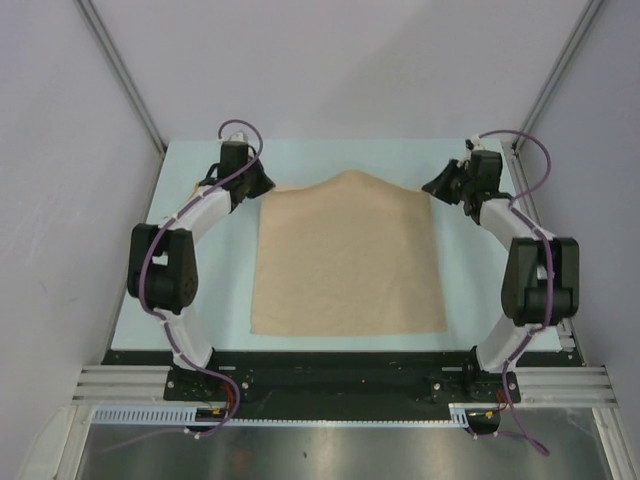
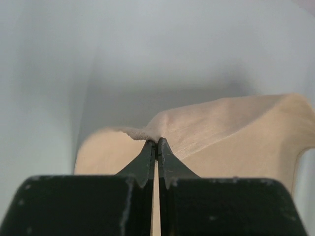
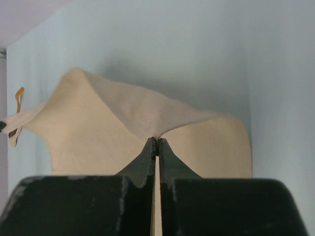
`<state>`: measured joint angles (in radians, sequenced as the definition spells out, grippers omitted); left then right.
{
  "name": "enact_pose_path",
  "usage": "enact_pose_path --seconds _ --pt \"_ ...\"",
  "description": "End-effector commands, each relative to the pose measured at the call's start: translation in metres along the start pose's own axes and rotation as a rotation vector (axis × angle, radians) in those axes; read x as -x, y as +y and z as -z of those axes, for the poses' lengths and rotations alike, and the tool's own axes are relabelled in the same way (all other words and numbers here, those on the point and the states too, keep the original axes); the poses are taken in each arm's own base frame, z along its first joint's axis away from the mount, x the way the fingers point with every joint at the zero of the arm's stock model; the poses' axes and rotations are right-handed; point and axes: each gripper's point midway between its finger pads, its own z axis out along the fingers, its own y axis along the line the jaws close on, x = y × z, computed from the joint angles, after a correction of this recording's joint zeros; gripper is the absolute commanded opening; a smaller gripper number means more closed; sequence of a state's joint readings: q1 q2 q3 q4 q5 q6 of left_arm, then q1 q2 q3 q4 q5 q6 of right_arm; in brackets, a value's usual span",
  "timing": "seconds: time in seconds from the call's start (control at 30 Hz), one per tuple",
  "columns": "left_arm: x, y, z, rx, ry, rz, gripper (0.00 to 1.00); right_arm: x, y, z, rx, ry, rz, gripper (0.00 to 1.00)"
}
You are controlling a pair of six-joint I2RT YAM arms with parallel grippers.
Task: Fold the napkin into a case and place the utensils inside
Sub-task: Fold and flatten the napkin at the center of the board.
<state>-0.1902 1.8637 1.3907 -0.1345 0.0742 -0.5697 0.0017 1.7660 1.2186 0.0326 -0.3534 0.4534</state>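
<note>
Two shallow pinches: black left gripper (image 2: 156,142) and right gripper (image 3: 157,140) clamped far corners of the soft beige-tan cloth napkin (image 1: 345,260); uneven pulling might slip one free.

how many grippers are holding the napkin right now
2. The left gripper is shut on the napkin's far left corner. The right gripper is shut on its far right corner. The napkin's near edge lies flat on the table.
</note>
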Motion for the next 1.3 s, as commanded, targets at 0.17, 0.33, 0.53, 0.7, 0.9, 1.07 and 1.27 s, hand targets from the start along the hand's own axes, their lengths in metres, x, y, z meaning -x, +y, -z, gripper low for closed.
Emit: enact_pose_path --seconds 0.17,0.33,0.53,0.7,0.9,1.07,1.27 --pt "-0.118 0.052 0.112 0.199 0.260 0.140 0.00 -0.124 -0.054 0.136 -0.343 0.155 -0.296 0.00" --pt "-0.158 0.062 0.152 0.154 0.313 0.094 0.00 -0.167 -0.057 0.174 -0.373 0.197 -0.346 0.00" --pt "-0.201 0.080 0.181 0.179 0.422 0.104 0.00 -0.188 -0.089 0.213 -0.587 0.118 -0.410 0.00" --pt "-0.220 0.104 0.202 0.283 0.428 0.146 0.00 -0.196 -0.103 0.231 -0.698 0.085 -0.456 0.00" --pt "-0.233 0.120 0.209 0.381 0.448 0.206 0.00 -0.235 -0.105 0.237 -0.728 0.193 -0.553 0.00" --pt "-0.240 0.125 0.210 0.405 0.458 0.229 0.00 -0.244 -0.106 0.239 -0.746 0.216 -0.584 0.00" --pt "-0.241 0.130 0.216 0.438 0.458 0.238 0.00 -0.249 -0.106 0.245 -0.772 0.199 -0.636 0.00"
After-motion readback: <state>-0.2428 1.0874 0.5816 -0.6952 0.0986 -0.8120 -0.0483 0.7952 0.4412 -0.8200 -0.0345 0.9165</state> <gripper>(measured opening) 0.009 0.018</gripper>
